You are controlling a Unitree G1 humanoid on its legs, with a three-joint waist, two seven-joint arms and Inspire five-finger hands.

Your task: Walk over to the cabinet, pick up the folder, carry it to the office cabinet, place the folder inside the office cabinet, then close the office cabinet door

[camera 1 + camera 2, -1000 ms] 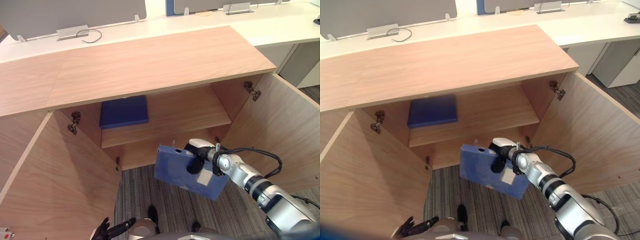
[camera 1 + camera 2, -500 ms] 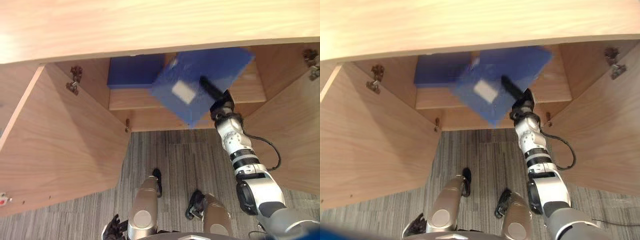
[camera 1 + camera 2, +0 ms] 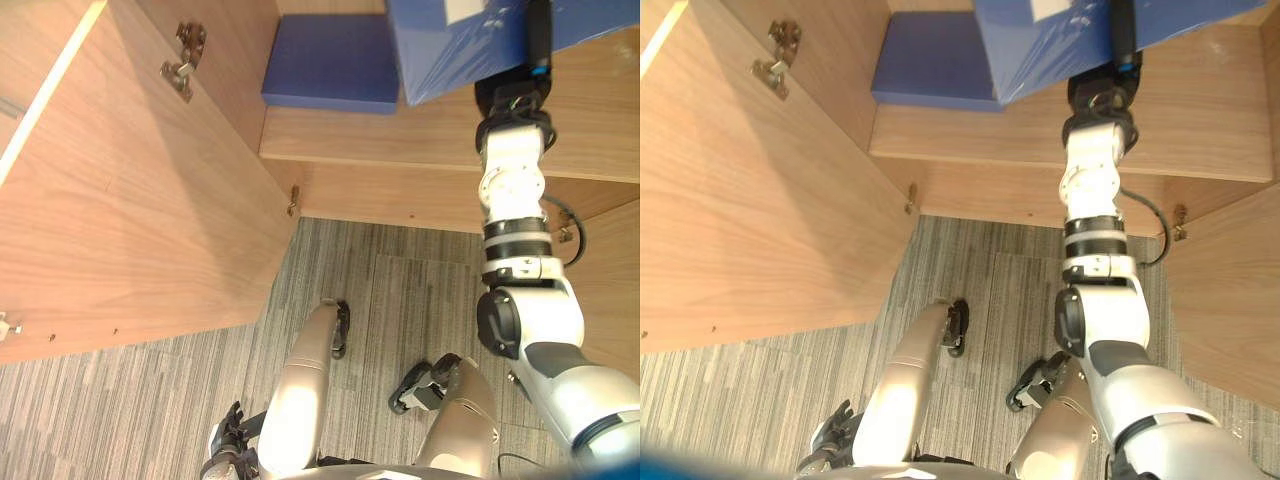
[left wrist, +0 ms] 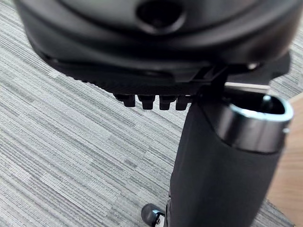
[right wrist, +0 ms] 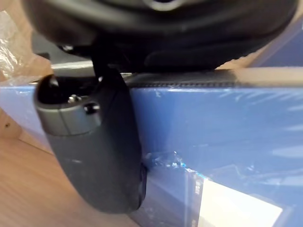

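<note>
1. My right robot hand [image 3: 539,48] reaches up into the open office cabinet and is clamped on the blue folder [image 3: 448,52].
2. In the right wrist view my thumb [image 5: 97,156] lies flat against the folder's blue face, beside a white label [image 5: 239,210]. The rest of the robot hand grips the folder's edge above it.
3. The folder hangs tilted over the cabinet's wooden shelf [image 3: 400,145], towards the shelf's right half. I cannot tell whether its lower edge touches the wood.
4. A second blue folder [image 3: 330,60] lies flat on the same shelf, on the left. From the head views the folder I hold overlaps its right edge, though I cannot tell whether the two touch.
5. The left cabinet door [image 3: 130,200] stands wide open, its metal hinge [image 3: 180,62] near the shelf's left end. The right door [image 3: 1230,300] is open too, at the edge of the view.
6. Grey striped carpet [image 3: 390,290] covers the floor in front of the cabinet.
7. My left robot hand [image 3: 228,445] hangs low at my side over the carpet, well apart from the cabinet. I cannot tell whether it is spread or closed.
</note>
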